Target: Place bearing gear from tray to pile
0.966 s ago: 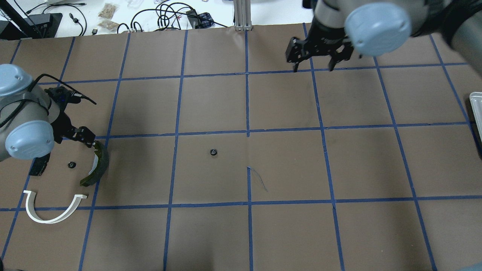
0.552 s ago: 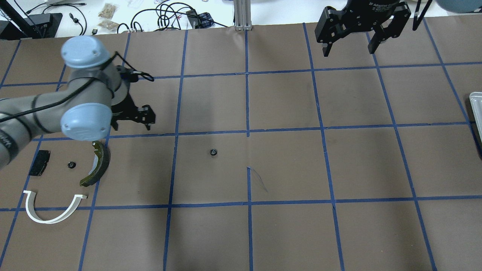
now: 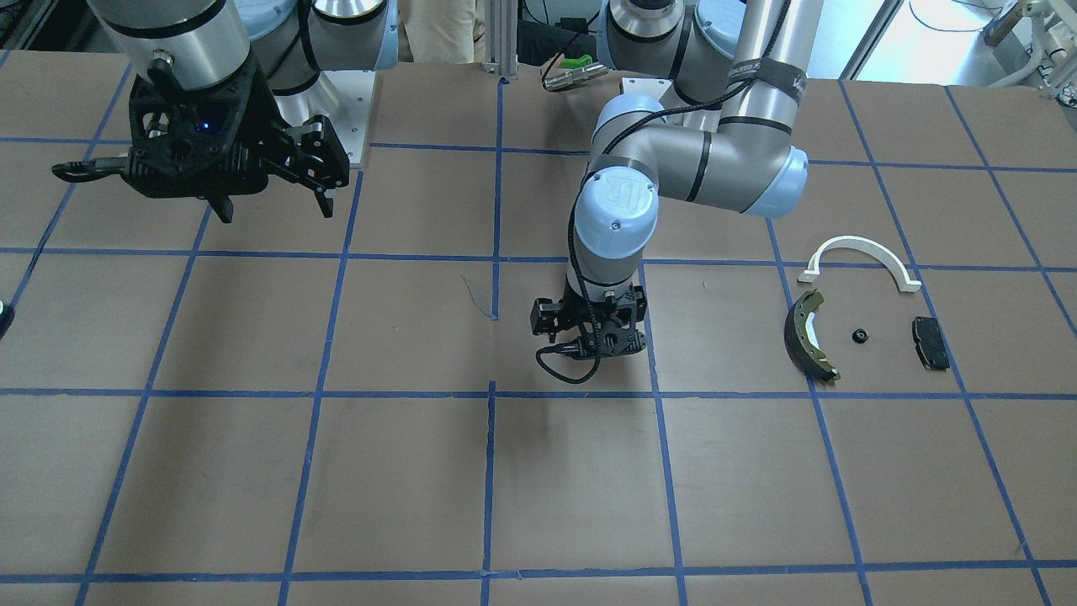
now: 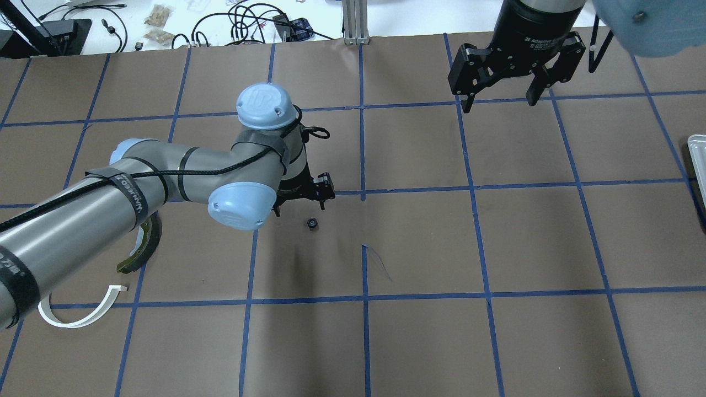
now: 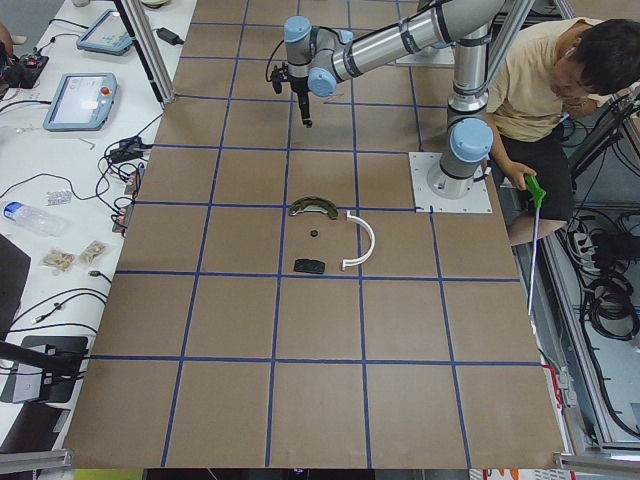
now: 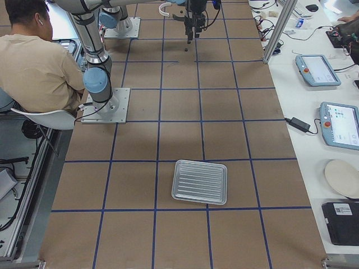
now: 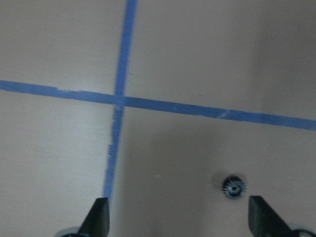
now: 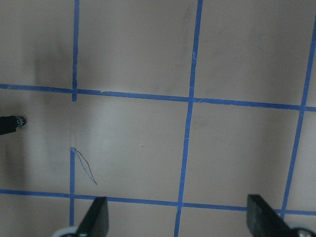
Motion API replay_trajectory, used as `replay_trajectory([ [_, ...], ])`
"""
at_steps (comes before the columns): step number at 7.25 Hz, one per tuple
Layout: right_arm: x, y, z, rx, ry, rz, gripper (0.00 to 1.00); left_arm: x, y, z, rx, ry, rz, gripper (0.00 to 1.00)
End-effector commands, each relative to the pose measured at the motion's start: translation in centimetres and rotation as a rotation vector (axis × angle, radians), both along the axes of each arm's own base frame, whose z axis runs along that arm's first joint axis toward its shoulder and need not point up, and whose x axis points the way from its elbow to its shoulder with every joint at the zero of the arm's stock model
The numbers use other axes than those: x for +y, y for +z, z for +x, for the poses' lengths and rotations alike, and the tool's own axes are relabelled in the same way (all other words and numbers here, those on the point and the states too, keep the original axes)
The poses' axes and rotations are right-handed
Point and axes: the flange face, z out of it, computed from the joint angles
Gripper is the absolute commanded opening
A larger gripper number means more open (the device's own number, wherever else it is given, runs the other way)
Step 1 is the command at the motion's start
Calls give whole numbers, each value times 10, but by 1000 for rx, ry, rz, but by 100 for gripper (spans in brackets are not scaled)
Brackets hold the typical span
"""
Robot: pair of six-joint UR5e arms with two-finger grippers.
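A small black bearing gear lies alone on the brown table near the middle. It also shows in the left wrist view and the right wrist view. My left gripper hovers open and empty just beside and above it. Its fingers are wide apart, the gear nearer the right one. The pile lies at my far left: a white arc bracket, a dark brake shoe, a black pad and another small gear. My right gripper is open and empty, high over the far right of the table.
The metal tray lies at the table's right end, its edge just showing in the overhead view. Blue tape lines grid the table. A person sits behind the robot base. Cables and screens lie on the bench beyond the far edge.
My left arm has swung from the pile to the right, bringing its open gripper beside the lone gear. My right gripper has shifted a little to the right and stays open.
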Motion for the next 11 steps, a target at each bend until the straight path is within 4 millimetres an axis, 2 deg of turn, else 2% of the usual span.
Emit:
replay_trajectory([
  [1, 1, -43, -20, -3, -41, 63, 100, 17, -33, -9, -7, 0, 58, 100],
  [2, -3, -54, -33, 3, -65, 46, 100, 10, -30, -10, 12, 6, 1, 100],
  [4, -2, -54, -32, 4, -74, 29, 100, 2, -44, -10, 14, 4, -18, 100],
  [6, -4, -54, -33, 3, -76, 21, 100, 2, -41, -10, 7, -3, -25, 100],
  [7, -3, -53, -34, 2, -71, 23, 100, 3, -38, -7, 9, -4, -31, 75],
  [8, -3, -52, -35, -2, -83, 20, 100, 5, -43, -7, 6, -6, -19, 45],
  [9, -2, -50, -35, 2, -79, 14, 100, 4, -44, -6, 4, -4, -16, 34],
  [10, -2, -49, -35, 7, -68, 10, 100, 5, -45, -6, 2, -4, -11, 14],
  [11, -1, -49, -38, 37, -67, 17, 100, 4, -39, -5, 2, -3, -15, 0],
])
